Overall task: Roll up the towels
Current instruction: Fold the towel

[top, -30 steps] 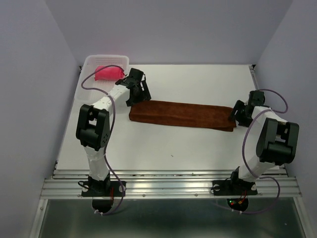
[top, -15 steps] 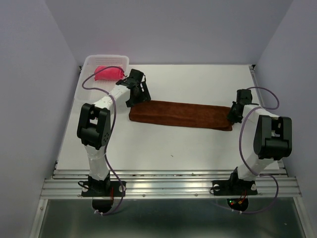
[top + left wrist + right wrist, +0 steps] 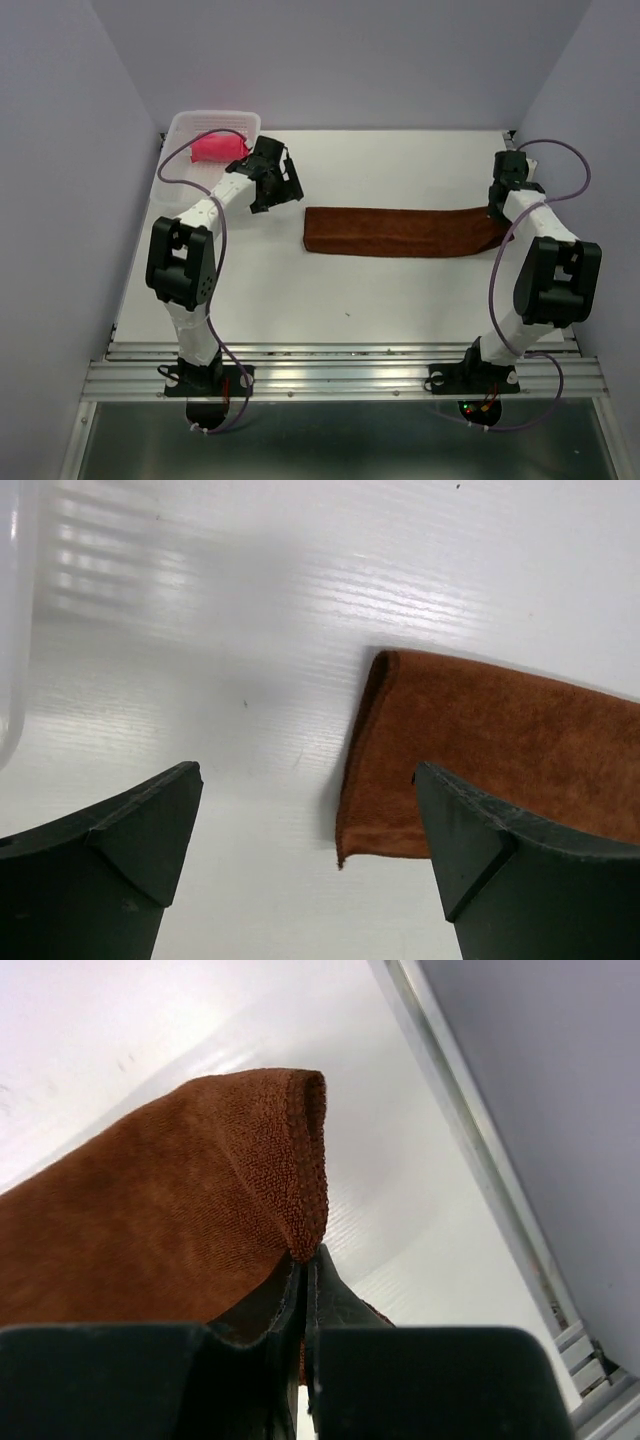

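Observation:
The rust brown towel (image 3: 400,232) lies flat as a long strip across the middle of the table. My right gripper (image 3: 497,213) is shut on its right end and holds that end lifted a little; in the right wrist view the fingertips (image 3: 312,1260) pinch the hemmed fold of the brown towel (image 3: 180,1190). My left gripper (image 3: 285,187) stands open above bare table just left of the strip's left end. In the left wrist view the brown towel (image 3: 500,750) lies ahead, partly behind the right finger, with nothing between the left gripper (image 3: 305,780) jaws. The pink-red towel (image 3: 218,147) sits bunched in the basket.
The translucent white basket (image 3: 181,126) stands at the back left corner, and its wall (image 3: 10,630) shows at the left edge of the left wrist view. A metal rail (image 3: 450,1110) and the lilac wall run close along the right of the right gripper.
My right gripper closed on the brown towel's right end and pulled it right and toward the back. The strip slid right, away from my left gripper, which opened slightly wider.

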Controlling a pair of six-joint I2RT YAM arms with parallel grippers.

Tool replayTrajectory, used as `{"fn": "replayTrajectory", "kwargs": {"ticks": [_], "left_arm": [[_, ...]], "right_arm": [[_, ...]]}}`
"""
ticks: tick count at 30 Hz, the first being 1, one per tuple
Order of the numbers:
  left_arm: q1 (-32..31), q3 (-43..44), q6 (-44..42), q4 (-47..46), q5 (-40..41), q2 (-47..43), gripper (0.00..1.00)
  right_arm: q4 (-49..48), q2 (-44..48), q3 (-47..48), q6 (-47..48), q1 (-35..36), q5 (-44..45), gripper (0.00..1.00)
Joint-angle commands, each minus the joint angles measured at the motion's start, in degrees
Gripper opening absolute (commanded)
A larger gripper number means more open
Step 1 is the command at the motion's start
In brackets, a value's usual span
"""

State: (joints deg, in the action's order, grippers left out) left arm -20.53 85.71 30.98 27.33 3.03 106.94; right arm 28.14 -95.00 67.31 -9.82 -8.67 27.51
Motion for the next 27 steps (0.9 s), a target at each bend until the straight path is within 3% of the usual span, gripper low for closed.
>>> {"fn": "replayTrajectory", "kwargs": {"ticks": [1, 16, 27], "left_arm": [[0.14, -1.51, -1.28, -1.23, -1.18, -4.63, 0.99], [0.14, -6.69, -0.31, -4.92, -5.58, -7.79, 0.99], [0.23, -14.52, 2.06, -5.71, -5.22, -12.54, 0.99]], "right_arm": [[4.28, 2.19, 8.25, 2.27, 0.22, -1.46, 0.01], [7.90, 2.19, 16.80, -1.42, 18.85, -21.78, 0.01], [3.42, -6.58, 22.25, -8.98, 32.74, -26.19, 0.01]]}}
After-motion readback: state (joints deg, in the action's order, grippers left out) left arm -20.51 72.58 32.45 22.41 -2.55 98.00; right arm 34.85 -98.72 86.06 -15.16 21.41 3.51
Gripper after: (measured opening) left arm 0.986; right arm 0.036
